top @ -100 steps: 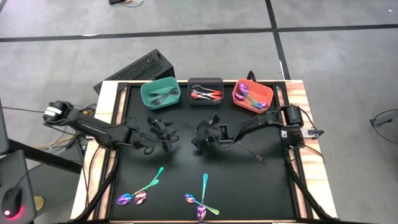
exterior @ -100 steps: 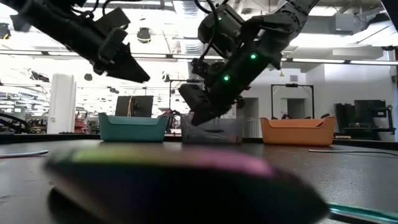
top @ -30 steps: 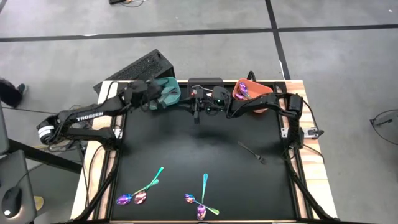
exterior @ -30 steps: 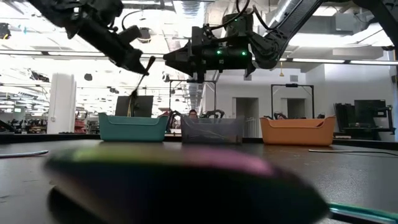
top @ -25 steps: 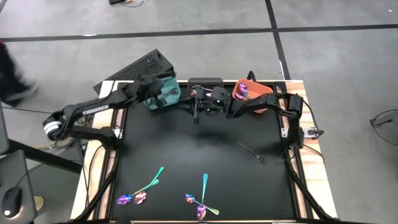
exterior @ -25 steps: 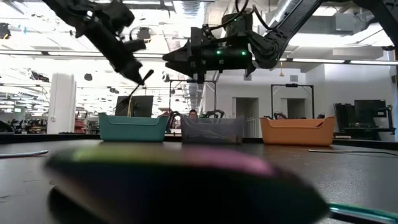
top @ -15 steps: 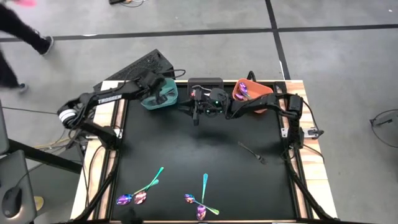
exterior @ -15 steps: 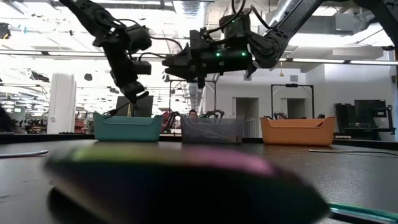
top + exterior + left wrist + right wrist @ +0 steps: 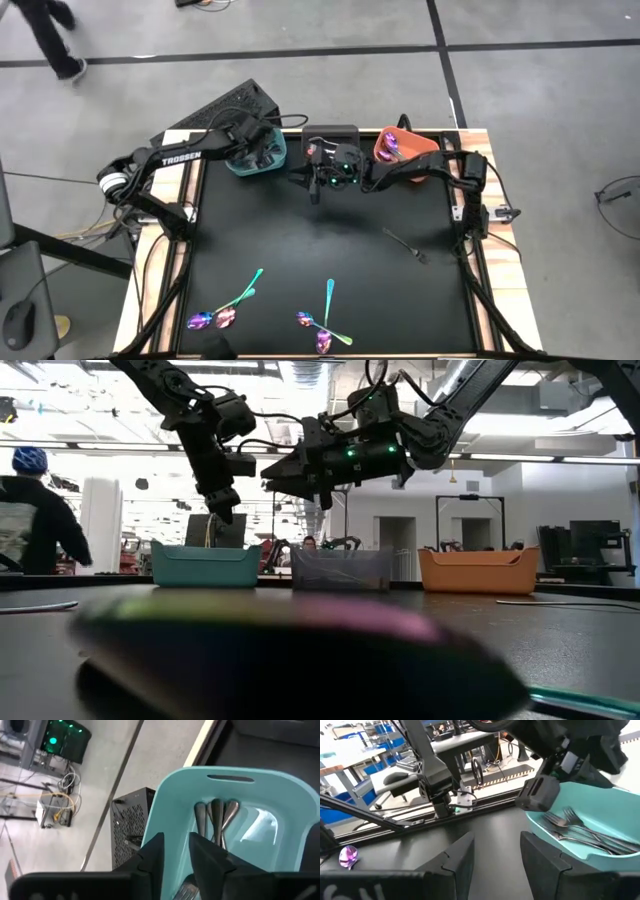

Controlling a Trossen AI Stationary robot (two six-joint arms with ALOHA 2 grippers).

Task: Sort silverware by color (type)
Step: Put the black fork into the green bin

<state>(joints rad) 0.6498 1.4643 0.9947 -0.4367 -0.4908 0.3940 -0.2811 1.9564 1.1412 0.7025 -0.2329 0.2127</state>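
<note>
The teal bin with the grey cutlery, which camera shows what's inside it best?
The left wrist view: it looks down into the teal bin, showing grey forks. The right wrist view shows forks at one end, partly blocked by the left arm. The high view has the arm over it; the low view shows only its wall.

Two dark jointed arms with black cables, white TROSSEN lettering on the left arm, green lights on the right arm

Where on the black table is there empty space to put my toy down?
The widest bare patch is the middle of the black mat, between the bins and the shiny purple-teal spoons along the near edge. It is crowded at the far edge, where both arms hover by the teal bin, and a dark fork lies on the right.
</note>
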